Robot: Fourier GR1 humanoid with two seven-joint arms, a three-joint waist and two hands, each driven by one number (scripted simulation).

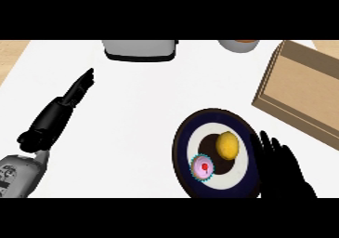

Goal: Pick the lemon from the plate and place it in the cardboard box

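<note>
A yellow lemon (229,145) lies on a dark-rimmed plate (184,139) at the lower right of the counter. Beside it on the same plate sits a pink cupcake (203,167). My right hand (280,163) is open just right of the plate, its straight fingers pointing up along the rim, a short way from the lemon and not touching it. The cardboard box (305,90) stands at the right edge, beyond the plate. My left hand (74,93) rests open at the left, fingers stretched toward the far side, holding nothing.
A grey toaster-like appliance (140,49) stands at the far edge in the middle. A cup (239,45) sits to its right, near the box's far corner. White countertop (131,121) stretches between my two hands.
</note>
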